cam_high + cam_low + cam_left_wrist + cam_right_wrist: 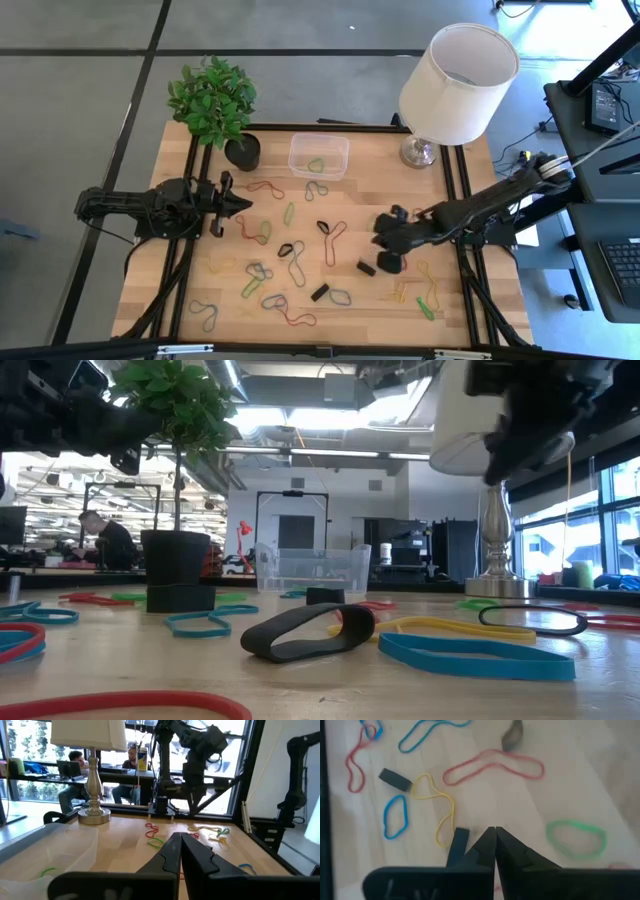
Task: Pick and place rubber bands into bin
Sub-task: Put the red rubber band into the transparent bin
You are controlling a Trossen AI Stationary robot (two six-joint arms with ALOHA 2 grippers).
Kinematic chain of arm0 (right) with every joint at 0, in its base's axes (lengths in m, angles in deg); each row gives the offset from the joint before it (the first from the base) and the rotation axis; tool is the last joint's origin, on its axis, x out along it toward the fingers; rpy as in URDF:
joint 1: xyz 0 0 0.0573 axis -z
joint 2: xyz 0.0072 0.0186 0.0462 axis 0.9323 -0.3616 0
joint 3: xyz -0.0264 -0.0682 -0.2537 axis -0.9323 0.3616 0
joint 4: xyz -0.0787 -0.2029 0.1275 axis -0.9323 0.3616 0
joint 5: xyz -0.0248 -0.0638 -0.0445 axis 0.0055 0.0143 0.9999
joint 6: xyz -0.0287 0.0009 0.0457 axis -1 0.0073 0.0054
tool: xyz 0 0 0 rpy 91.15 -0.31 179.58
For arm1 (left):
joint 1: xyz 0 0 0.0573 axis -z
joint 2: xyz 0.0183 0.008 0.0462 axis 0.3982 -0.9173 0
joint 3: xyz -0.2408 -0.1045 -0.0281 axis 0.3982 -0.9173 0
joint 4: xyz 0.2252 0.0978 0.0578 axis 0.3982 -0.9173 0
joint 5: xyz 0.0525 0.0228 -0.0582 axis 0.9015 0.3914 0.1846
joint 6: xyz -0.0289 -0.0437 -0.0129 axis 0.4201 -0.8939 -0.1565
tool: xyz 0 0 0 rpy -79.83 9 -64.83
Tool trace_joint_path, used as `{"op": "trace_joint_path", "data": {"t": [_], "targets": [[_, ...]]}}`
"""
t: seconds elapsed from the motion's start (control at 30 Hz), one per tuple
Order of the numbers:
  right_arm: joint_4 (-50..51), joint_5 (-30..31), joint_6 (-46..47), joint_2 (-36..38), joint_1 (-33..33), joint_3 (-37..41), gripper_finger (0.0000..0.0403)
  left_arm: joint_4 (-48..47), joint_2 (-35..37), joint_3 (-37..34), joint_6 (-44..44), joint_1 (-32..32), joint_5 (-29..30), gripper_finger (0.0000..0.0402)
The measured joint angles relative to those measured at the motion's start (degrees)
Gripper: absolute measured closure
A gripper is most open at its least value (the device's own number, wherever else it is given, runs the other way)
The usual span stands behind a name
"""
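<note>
Rubber bands in red, green, yellow, blue and black lie scattered flat on the wooden table point(300, 250), point(470, 655), point(492, 765). The clear bin point(319, 155), point(315, 570), point(50, 845) stands near the table's far edge with a green band point(316, 165) inside. My left gripper point(246, 203), point(180, 840) is shut and empty. It hovers level at the table's left side and points right, with the bin ahead of it toward the far side. My right gripper point(388, 250), point(495, 832) is shut and empty. It points down above the bands at the right, beside a black band point(459, 842).
A potted plant point(215, 105) stands at the far left corner and a lamp with a white shade point(455, 75) at the far right, with the bin between them. Black rails point(460, 200) run along the table's sides. People sit at desks beyond the table point(75, 775).
</note>
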Motion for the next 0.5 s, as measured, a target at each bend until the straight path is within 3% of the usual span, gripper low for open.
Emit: {"op": "trace_joint_path", "data": {"t": [0.07,0.17,0.3,0.5], "targets": [[0.0,-0.2,3.1,2.8,-0.3,2.9,0.0384,-0.4,-2.0,1.7,0.6,0.7,1.0,0.0399],[0.3,-0.4,3.3,6.0,-0.6,6.2,0.0385,-4.4,-7.7,6.5,0.7,2.5,6.9,0.0399],[0.2,-0.5,1.9,8.3,-0.9,8.9,0.0395,-11.6,-20.3,14.7,-1.9,4.9,14.7,0.0399],[0.8,-0.5,-1.7,8.8,-0.8,9.3,0.0395,-16.6,-39.1,25.8,-6.8,5.4,18.0,0.0398]]}}
